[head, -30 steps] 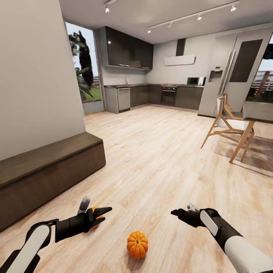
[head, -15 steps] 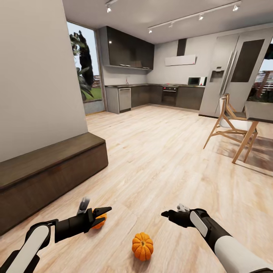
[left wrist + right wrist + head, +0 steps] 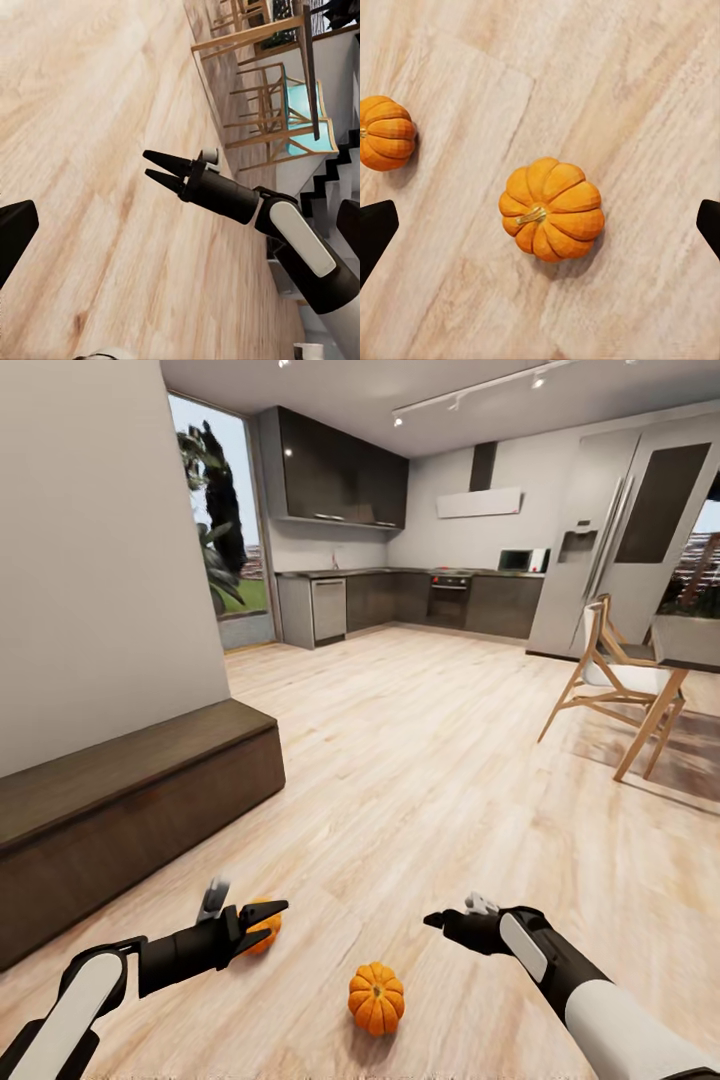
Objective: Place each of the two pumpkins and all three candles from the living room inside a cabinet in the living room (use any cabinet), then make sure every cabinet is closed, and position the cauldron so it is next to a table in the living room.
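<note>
right gripper (image 3: 437, 920): fingers spread, gripping nothing | near pumpkin (image 3: 376, 998): on floor (image 3: 420, 760) below, between both grippers | left gripper (image 3: 272, 909): grip state unclear | far pumpkin (image 3: 262, 926): on floor behind left fingertips | cabinet (image 3: 120, 810): shut, beyond left gripper

A ribbed orange pumpkin (image 3: 552, 208) sits on the pale wooden plank floor (image 3: 645, 90), seen from straight above, with its short tan stem lying slightly off its middle and a soft shadow along one side. A second pumpkin (image 3: 386, 133) rests on the same floor, well apart from the first and cut partly by the picture's edge. The two dark fingertips (image 3: 375, 232) of the right gripper (image 3: 540, 232) show at opposite edges, spread wide, touching neither pumpkin.
</note>
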